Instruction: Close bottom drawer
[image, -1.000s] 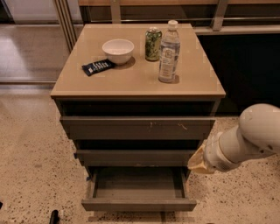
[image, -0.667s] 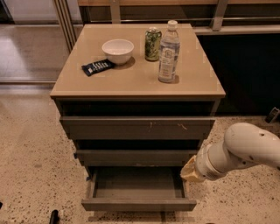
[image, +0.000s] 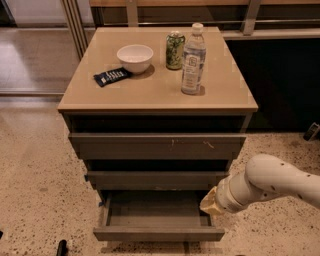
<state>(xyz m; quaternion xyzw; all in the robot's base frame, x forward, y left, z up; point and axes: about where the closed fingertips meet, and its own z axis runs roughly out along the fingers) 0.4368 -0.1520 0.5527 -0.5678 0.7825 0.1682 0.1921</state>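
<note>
Nearest you, the bottom drawer (image: 159, 233) stands pulled out. Its plain grey-brown front panel lies below and to the left of the gripper (image: 211, 204), and its shallow box interior shows just to the gripper's left. The gripper's pale yellowish tip sits at the drawer's right side, by the rear right corner of the open box. You cannot tell whether it touches the drawer, but its jaws are together. The white arm (image: 270, 182) runs off to the right from it, over the speckled floor (image: 35, 175).

Just above and left of the gripper is the mid-width drawer front (image: 155, 180). Higher up is the widest drawer front (image: 157, 146), with pale scratch marks towards its right end.

Well above the gripper and farther back is the tan cabinet top (image: 150, 92). A clear water bottle (image: 193, 60) stands upright on it, almost straight above the gripper. A green can (image: 175, 50) is just beside the bottle, to its left and behind. A white bowl (image: 135, 57) sits farther left, and a dark snack packet (image: 113, 76) lies flat near the bowl's left side.
</note>
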